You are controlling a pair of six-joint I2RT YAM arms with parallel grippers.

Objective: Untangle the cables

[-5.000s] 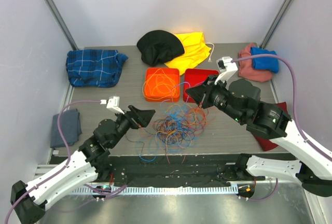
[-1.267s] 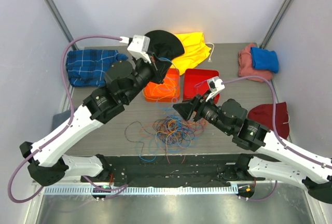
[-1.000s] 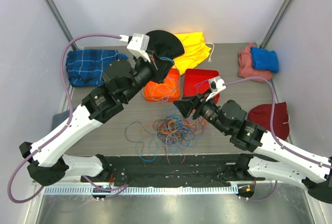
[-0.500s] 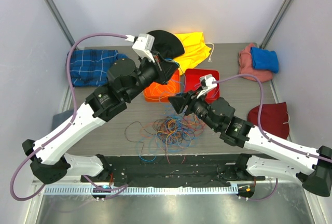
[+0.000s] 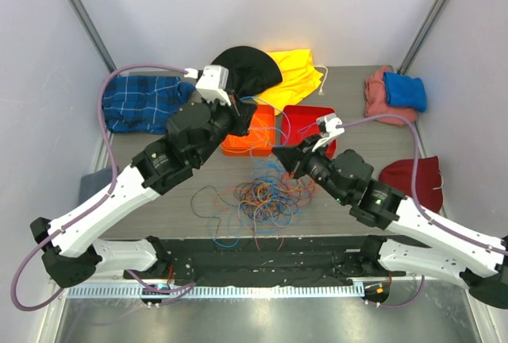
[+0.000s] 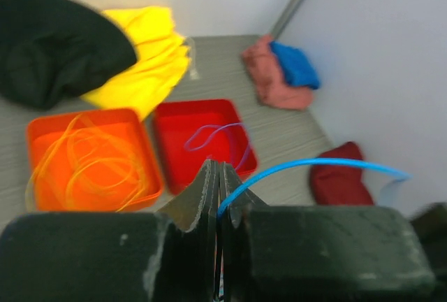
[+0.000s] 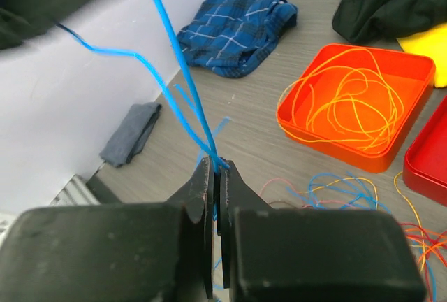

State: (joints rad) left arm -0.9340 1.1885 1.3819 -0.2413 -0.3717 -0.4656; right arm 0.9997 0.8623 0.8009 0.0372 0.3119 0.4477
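Blue cable (image 7: 183, 71): right gripper (image 7: 216, 173) is clamped on it well above the tangle (image 5: 266, 196) on the bench (image 5: 349, 81). Left gripper (image 6: 218, 176) is clamped on what looks like the same strand, higher and across from the right one, above the trays. Reads as a pull-apart, with right pinning well above the pile and left drawing the strand clear. Ahead of the left gripper, the orange tray (image 7: 335, 149) holds orange cable (image 7: 347, 115) and the red tray (image 6: 174, 162) holds purple cable (image 6: 216, 126), so probably colour sorting. Most of the tangle isn't sorted yet.
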